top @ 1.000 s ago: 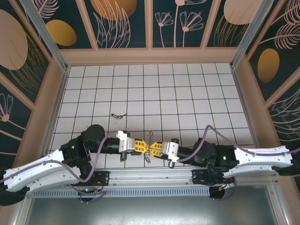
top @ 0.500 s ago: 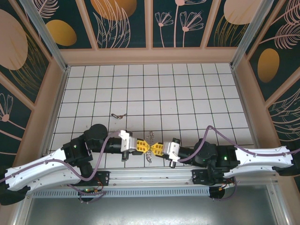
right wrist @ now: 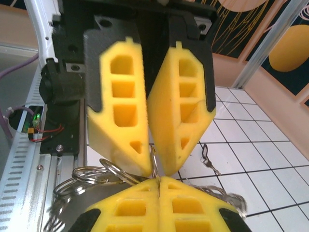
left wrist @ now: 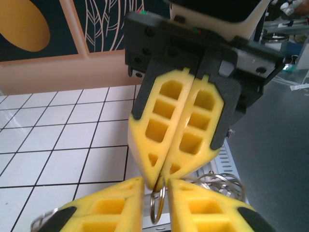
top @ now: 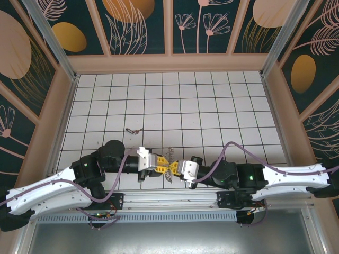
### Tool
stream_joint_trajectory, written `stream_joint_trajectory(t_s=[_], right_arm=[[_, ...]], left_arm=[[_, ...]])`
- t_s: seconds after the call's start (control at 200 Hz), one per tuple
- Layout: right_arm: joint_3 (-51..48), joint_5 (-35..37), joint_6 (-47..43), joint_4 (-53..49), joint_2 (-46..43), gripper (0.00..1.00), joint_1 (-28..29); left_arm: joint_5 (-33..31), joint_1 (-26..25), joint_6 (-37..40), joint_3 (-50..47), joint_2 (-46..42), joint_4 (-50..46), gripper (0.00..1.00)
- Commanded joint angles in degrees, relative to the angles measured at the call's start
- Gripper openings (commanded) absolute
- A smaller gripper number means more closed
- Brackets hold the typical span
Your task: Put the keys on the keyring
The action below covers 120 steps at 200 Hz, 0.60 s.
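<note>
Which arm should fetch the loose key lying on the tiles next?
Probably left. The small dark-headed metal key lies left of centre; the left gripper has its jaws parted around the silver metal keyring, which the right gripper is shut on.

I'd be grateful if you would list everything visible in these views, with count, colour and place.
keyring: one, silvery wire loops, between the two gripper tips at the table's near edge
key: one, greyish with a dark head, lying on the tiles beyond the left arm
table: one, white tiles with dark grid lines
wall panels: several, dark with orange and pink plant motifs, around the table
cables: two, purple, one along each arm
arms: two, white with black joints, reaching in from the near edge
left gripper: one, yellow fingers, slightly parted around a ring
right gripper: one, yellow fingers, shut on that ring
</note>
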Motion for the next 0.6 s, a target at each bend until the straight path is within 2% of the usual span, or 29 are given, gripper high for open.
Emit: stream_joint_trajectory(t_s=[0.0, 0.06, 0.14, 0.175, 0.23, 0.31, 0.37, 0.596], right_arm=[[2.5, 2.1, -0.1, -0.8, 0.7, 0.00, 0.1], [2.9, 1.7, -0.4, -0.9, 0.8, 0.00, 0.1], [3.2, 1.4, -0.6, -0.9, 0.7, 0.00, 0.2], [3.2, 1.2, -0.7, -0.6, 0.5, 0.00, 0.1], [3.1, 0.7, -0.8, -0.2, 0.1, 0.00, 0.2], [2.8, 0.4, -0.8, 0.4, -0.7, 0.00, 0.1], [2.6, 0.3, -0.6, 0.5, -1.1, 0.00, 0.1], [2.5, -1.2, -0.7, 1.0, -1.8, 0.00, 0.1]], left_arm=[[2.2, -0.4, 0.2, 2.6, -0.2, 2.4, 0.25], [2.3, -0.4, 0.4, 2.6, -0.1, 2.3, 0.24], [2.1, -0.4, 0.7, 2.6, -0.1, 2.0, 0.12], [1.9, -0.4, 0.8, 2.5, 0.0, 2.0, 0.10], [1.6, -0.4, 0.8, 2.4, 0.1, 1.8, 0.13], [1.1, -0.4, 0.8, 2.3, 0.1, 1.5, 0.26], [0.7, -0.4, 0.8, 2.1, 0.0, 1.4, 0.31], [-0.6, -0.4, 1.1, 1.3, -0.1, 1.4, 0.31]])
